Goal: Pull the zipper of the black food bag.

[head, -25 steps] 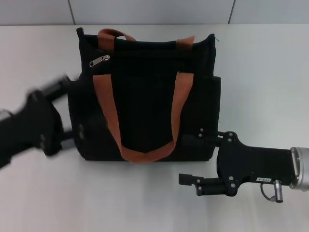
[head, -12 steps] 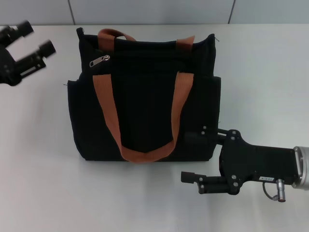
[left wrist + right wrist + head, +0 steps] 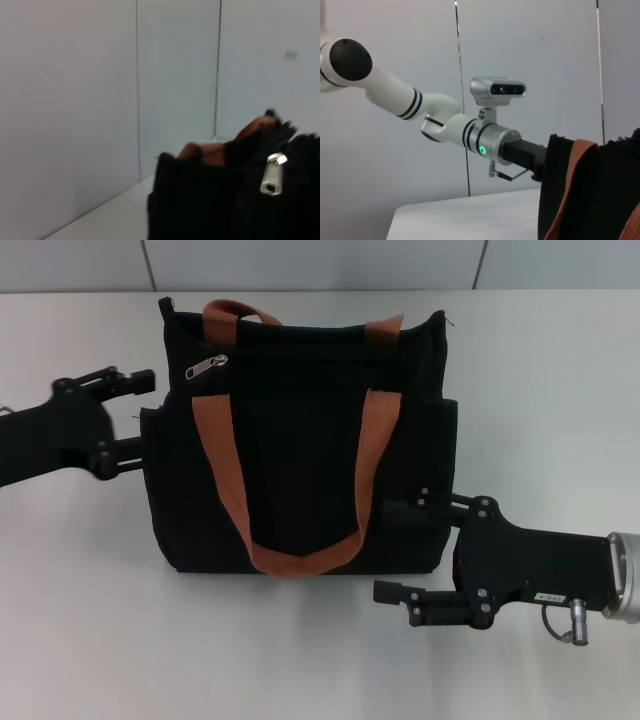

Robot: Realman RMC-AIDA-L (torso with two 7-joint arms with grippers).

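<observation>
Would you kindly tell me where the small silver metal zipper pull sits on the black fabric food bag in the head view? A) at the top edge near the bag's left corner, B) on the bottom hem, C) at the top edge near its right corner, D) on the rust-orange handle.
A: the small silver metal zipper pull lies on the top edge of the black fabric food bag, close to the open left gripper.

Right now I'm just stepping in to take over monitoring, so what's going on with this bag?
The black food bag lies on the white table. The left gripper sits open at the bag's left edge, just short of the zipper, which it hasn't grasped. The right gripper is open at the bag's lower right corner, one finger against the fabric, apparently bracing it. The zipper pull is near the left end of its track.
</observation>
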